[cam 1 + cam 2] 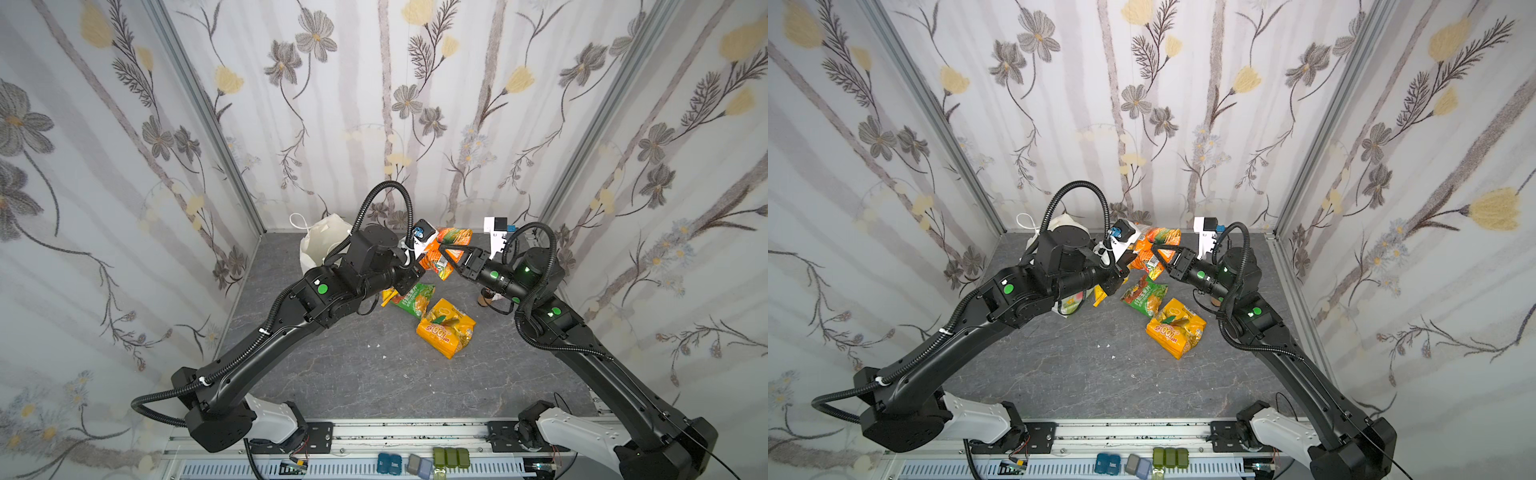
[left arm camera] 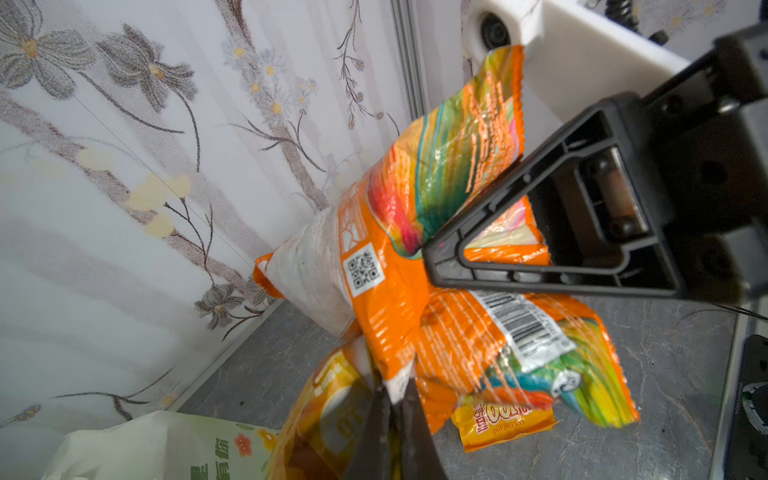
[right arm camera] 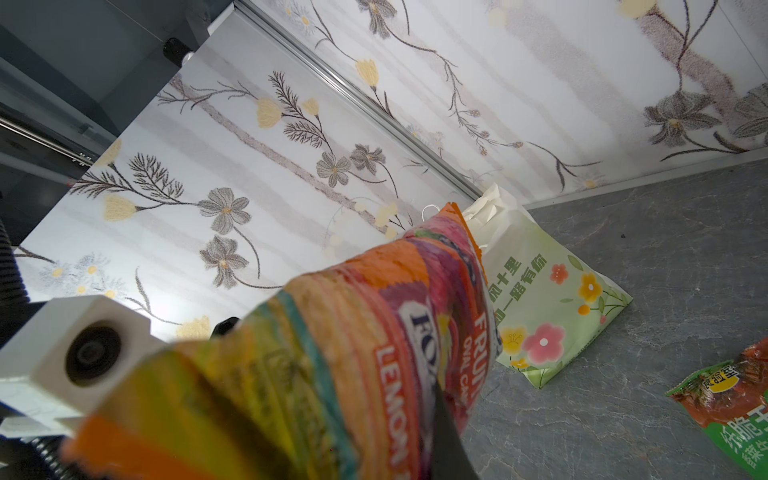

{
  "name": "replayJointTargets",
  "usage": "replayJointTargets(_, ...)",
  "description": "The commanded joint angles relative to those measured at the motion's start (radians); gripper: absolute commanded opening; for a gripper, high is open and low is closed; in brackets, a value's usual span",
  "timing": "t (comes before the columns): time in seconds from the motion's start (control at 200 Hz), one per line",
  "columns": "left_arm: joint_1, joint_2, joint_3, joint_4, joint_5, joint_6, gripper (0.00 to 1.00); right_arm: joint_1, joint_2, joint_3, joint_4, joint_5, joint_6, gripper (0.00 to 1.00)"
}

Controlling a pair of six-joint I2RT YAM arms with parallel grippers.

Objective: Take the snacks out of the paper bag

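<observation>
An orange packet [image 3: 374,332], crinkled and glossy, is filling the right wrist view, sitting very close to the lens. In both top views it is hanging in mid-air above the far middle of the grey tabletop [image 1: 353,374], held between the two arms. The left jaws are pinching shut on its lower edge. The right jaws are closed on its middle fold, so both are gripping the same orange packet. Whether this bundle is one folded packet or two pressed together cannot be told.

The paper bag [image 1: 320,245] is standing upright at the far left of the tabletop, behind the left arm and apart from the raised packet. Its inside is not showing. A green packet [image 1: 413,301] and a yellow packet [image 1: 446,328] are lying close together on the tabletop, nearer the front.

The step in hand is looking like a handover from the left arm to the right. The next move is probably calling for the left jaws to let go first, since two pulls on thin foil could tear it. The right arm would then be needing a bare patch beside the other packets for setting it down.
</observation>
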Motion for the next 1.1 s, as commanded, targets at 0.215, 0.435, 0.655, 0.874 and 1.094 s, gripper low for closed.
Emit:
replayJointTargets(0.215,0.005,-0.091,-0.074,0.011,-0.067,-0.031,0.0,-0.113,-0.024,-0.072,0.05,0.14,0.024,0.0)
replayJointTargets(0.435,0.007,-0.107,-0.164,0.017,-0.136,-0.08,0.0,-0.118,-0.043,-0.093,0.033,0.133,0.007,0.0)
replayJointTargets(0.655,0.045,-0.111,-0.342,0.056,-0.189,-0.247,0.0,-0.117,-0.09,-0.174,0.002,0.067,-0.024,0.0)
replayJointTargets(0.874,0.086,-0.057,-0.513,0.176,-0.171,-0.408,0.0,-0.076,-0.179,-0.276,-0.075,0.03,-0.071,0.0)
replayJointTargets(1.094,0.094,0.129,-0.561,0.285,-0.138,-0.464,0.0,0.004,-0.302,-0.434,-0.123,0.055,-0.07,0.0)
